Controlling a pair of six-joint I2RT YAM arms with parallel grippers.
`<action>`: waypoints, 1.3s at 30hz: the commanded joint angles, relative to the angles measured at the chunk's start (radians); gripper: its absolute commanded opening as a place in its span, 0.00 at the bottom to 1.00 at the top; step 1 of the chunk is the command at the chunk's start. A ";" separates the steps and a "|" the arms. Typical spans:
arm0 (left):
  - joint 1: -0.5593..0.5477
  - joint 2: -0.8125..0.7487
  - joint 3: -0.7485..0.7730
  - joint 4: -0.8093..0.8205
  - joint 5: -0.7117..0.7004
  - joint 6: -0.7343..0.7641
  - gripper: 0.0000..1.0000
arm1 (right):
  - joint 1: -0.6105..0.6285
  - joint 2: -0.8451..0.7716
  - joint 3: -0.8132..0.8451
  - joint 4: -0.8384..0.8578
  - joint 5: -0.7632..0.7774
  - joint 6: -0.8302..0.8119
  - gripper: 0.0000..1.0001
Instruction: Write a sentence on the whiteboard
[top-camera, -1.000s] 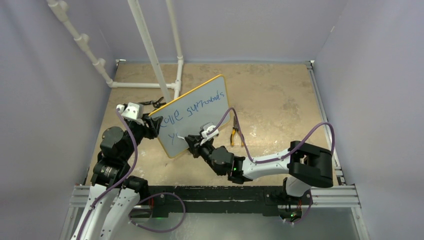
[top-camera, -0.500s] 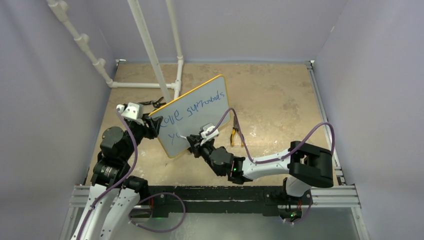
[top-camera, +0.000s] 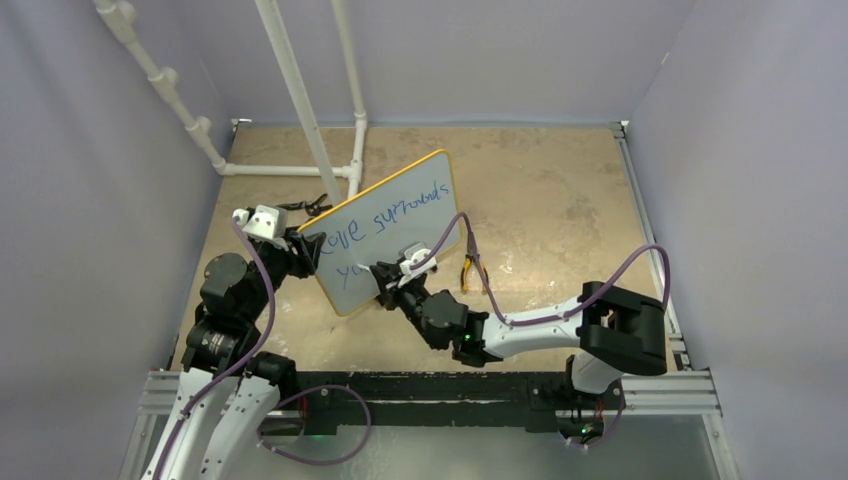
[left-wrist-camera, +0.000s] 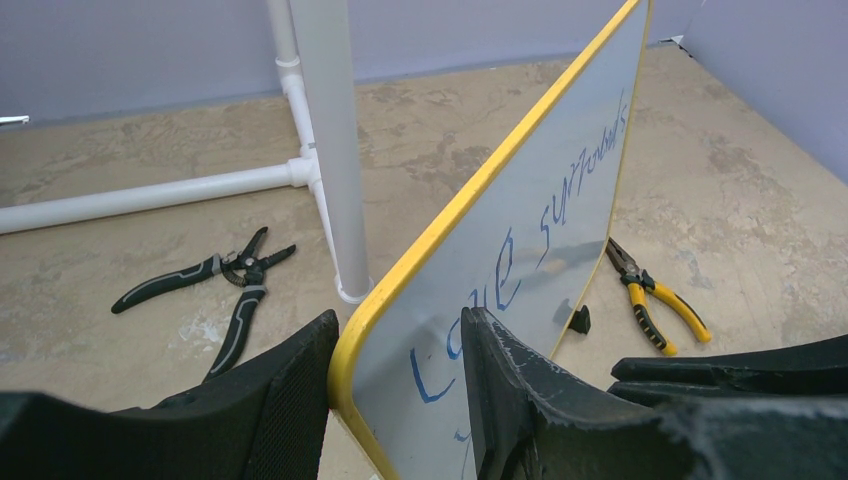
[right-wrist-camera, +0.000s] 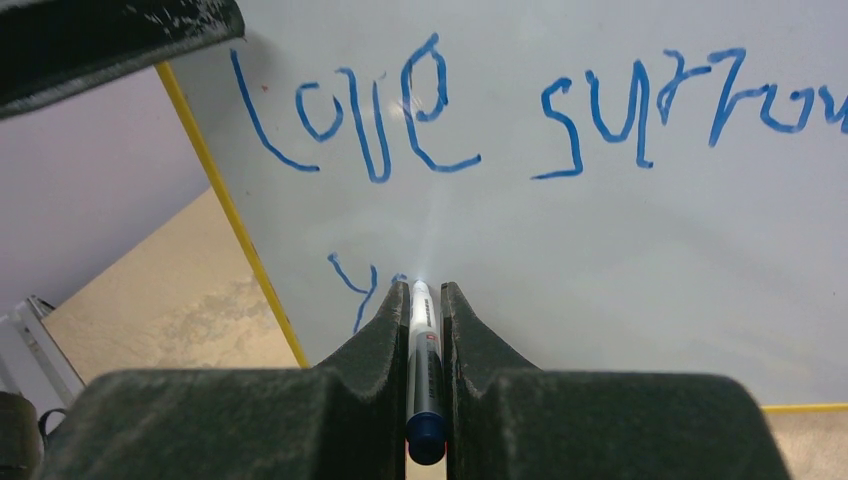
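Observation:
The whiteboard (top-camera: 400, 215) stands tilted on edge, pale with a yellow frame. My left gripper (top-camera: 307, 250) is shut on its near left corner; in the left wrist view (left-wrist-camera: 395, 380) the fingers pinch the yellow edge (left-wrist-camera: 440, 235). The sentence (right-wrist-camera: 500, 105) reads "love surrou..." in blue, with "y" and a started letter (right-wrist-camera: 360, 285) on a second line. My right gripper (right-wrist-camera: 421, 295) is shut on a blue-capped white marker (right-wrist-camera: 422, 360), its tip touching the board beside the "y". It also shows in the top view (top-camera: 385, 278).
Yellow-handled pliers (top-camera: 468, 270) lie on the table right of the board, also in the left wrist view (left-wrist-camera: 655, 300). Black pliers (left-wrist-camera: 215, 285) lie left behind the board. White pipe frame (top-camera: 300, 100) stands right behind the board. Purple walls enclose the tan table.
My right gripper with the marker has shifted slightly left and up along the board's second line, adding strokes after the "y". The left gripper and board have not moved.

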 joint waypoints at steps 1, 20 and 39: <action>-0.001 -0.011 0.000 0.032 0.037 -0.002 0.47 | -0.012 -0.007 0.061 0.074 0.031 -0.042 0.00; -0.001 -0.013 -0.002 0.033 0.037 -0.002 0.47 | -0.011 -0.081 -0.013 0.061 0.017 -0.018 0.00; -0.001 -0.010 -0.001 0.035 0.042 -0.002 0.47 | -0.011 -0.025 -0.008 -0.041 0.044 0.032 0.00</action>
